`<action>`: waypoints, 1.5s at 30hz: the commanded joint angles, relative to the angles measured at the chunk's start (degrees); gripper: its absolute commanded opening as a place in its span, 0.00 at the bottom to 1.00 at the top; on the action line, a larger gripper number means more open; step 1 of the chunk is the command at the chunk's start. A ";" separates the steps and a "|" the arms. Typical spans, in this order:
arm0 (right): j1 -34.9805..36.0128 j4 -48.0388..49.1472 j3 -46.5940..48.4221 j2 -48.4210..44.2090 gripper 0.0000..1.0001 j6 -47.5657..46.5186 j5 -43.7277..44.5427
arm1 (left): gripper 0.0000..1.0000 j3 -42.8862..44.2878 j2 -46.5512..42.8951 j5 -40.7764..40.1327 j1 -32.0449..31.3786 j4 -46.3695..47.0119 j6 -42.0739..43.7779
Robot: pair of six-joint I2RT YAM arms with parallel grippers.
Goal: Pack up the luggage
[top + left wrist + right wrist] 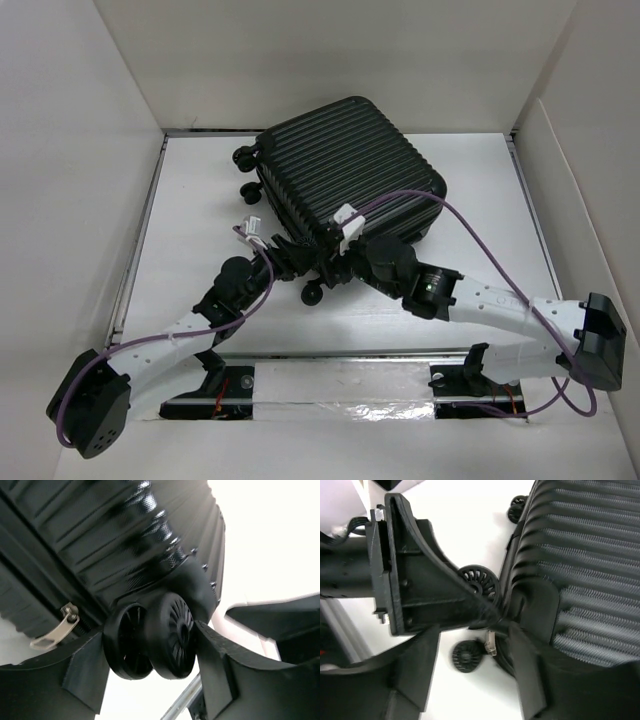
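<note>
Scene: A black suitcase [350, 170] lies shut, ribbed side up, on the white tabletop [190, 210]. It sits mid-width and toward the far wall, and both of your arms reach to its near-left corner.

Left tool: Your left tool [149, 647] is open around a twin wheel [170, 635] at that corner. The left wrist view shows one finger beside each outer face of the wheel.

Right tool: Your right tool [474, 647] stands apart and holds nothing. Its fingers sit either side of the small metal zipper pull [490, 643] on the seam, near the same wheel.

Step in hand: It looks like you are getting the case unzipped so it can be packed. One tool can anchor the case while the other goes for the pull.

Doing it well: Get the wheel grip firm and level. A caster can swivel, so expect the case to pivot if you tug sideways. Line up the right tool so its fingers close on the flat faces of the pull, not on the shell's edge. Then draw along the seam rather than away from it.

Watch for: The two tools are crowded at one corner with little room between them. Plan the pull's path away from the left tool.

Facing: The wheel end faces the left arm's side. The opposite end points right and a little away from you.

Long axis: It runs on a slant from near-left to far-right. The case looks close to square from above, so judge its direction by the wheels rather than the outline.
</note>
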 commanded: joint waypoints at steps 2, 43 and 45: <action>-0.63 -0.68 3.62 2.59 0.73 -9.19 -7.11 | 0.62 -0.08 -1.16 4.50 0.06 -2.21 -1.15; -9.08 -7.35 10.92 3.74 0.46 -14.73 -16.09 | 0.48 -11.85 -26.11 3.36 7.10 -14.86 -0.44; -9.08 -7.09 10.92 3.83 0.30 -14.74 -15.83 | 0.21 -12.73 -28.05 2.57 7.10 -16.71 -0.45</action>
